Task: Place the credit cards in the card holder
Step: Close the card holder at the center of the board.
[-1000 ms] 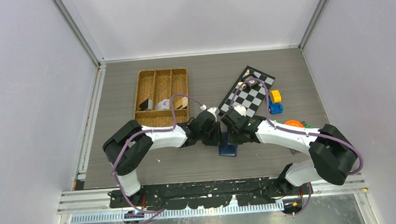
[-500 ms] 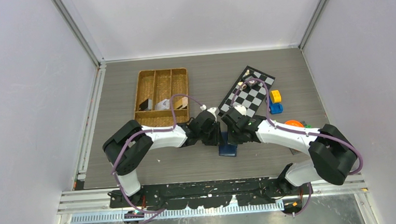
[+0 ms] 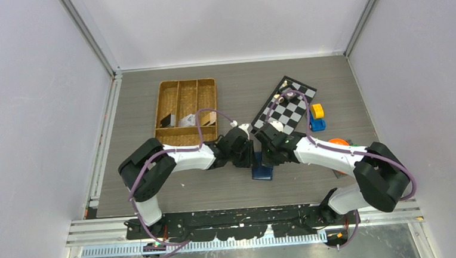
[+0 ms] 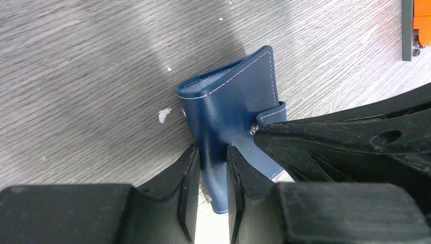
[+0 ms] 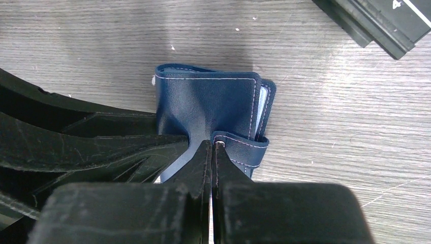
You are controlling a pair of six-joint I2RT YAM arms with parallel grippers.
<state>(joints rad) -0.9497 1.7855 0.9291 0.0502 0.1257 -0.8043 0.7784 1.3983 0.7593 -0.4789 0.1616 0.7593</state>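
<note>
The navy-blue card holder (image 3: 262, 173) lies folded on the table between both grippers. In the left wrist view my left gripper (image 4: 212, 152) is shut on the holder's (image 4: 234, 101) folded edge. In the right wrist view my right gripper (image 5: 211, 145) is shut, its tips pressed against the snap tab (image 5: 239, 147) on the holder's (image 5: 203, 101) cover. Pale blue inner pocket edges show at its right side. In the top view the left gripper (image 3: 252, 158) and the right gripper (image 3: 267, 158) meet over the holder. Dark (image 3: 166, 119), white (image 3: 186, 121) and tan (image 3: 208, 117) cards sit in the wicker tray.
The brown wicker tray (image 3: 185, 89) stands at the back left. A checkerboard (image 3: 285, 109) lies at the back right, with a yellow block (image 3: 316, 110) and a blue toy car (image 3: 317, 124) beside it. An orange object (image 3: 337, 142) sits by the right arm.
</note>
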